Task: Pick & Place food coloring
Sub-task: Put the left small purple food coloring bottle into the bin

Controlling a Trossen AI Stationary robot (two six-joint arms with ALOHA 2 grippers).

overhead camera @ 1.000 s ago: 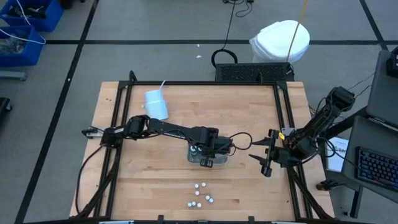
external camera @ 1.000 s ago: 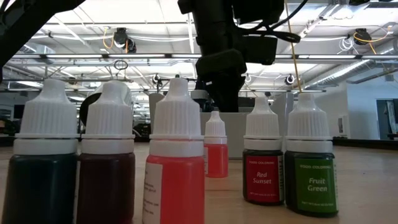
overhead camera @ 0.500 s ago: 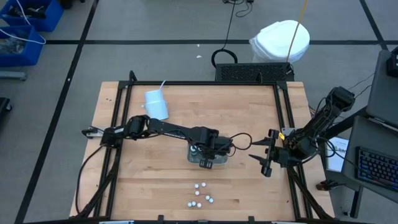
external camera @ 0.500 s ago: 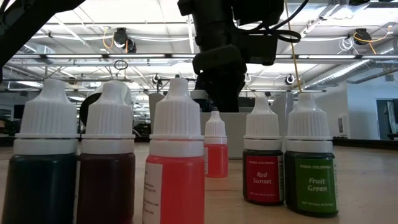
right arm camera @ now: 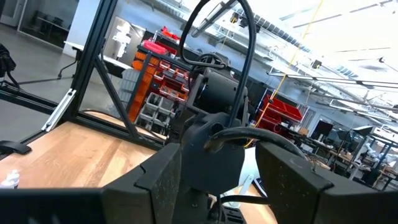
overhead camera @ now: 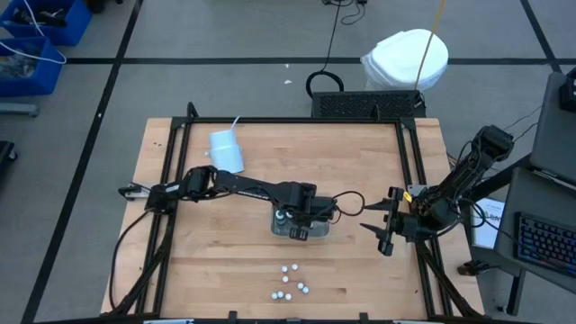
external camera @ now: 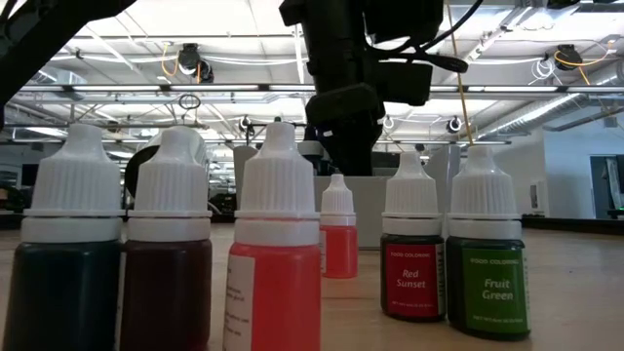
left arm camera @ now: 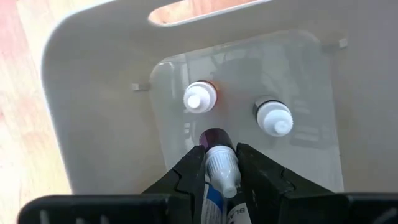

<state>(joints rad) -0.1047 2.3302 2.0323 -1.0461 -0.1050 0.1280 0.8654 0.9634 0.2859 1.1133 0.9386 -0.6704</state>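
From above, my left gripper (overhead camera: 300,221) hangs over the clear square plastic tray (overhead camera: 317,232) at table centre, and toward six o'clock eight tiny white-capped food coloring bottles (overhead camera: 292,282) wait in a loose cluster on the wooden table (overhead camera: 360,162). At eleven o'clock of the tray lies a large light-blue cup with a straw (overhead camera: 226,149). My right gripper (overhead camera: 385,227) idles at three o'clock near the table edge, fingers half open, nothing in them.

At table height I count six bottles: a dark green one (external camera: 63,244), a dark red one (external camera: 168,244), a salmon-red one (external camera: 275,244), a small red one farther back (external camera: 338,229), one labelled Red Sunset (external camera: 410,244) and one labelled Fruit Green (external camera: 489,249). All are upright, near each other. My left arm looms behind them.

Through my left wrist, my fingers (left arm camera: 194,168) pinch a white-capped bottle with a dark body (left arm camera: 219,163) just below its cap, part-closed and snug, above the tray floor. Two more white-capped bottles (left arm camera: 200,98) already stand inside, so three are at the tray.

Through my right wrist, only my own open fingers and the other arm.

My judgement: these are light, stiff plastic, smooth and easily toppled. Grip across the neck or upper body, gently.
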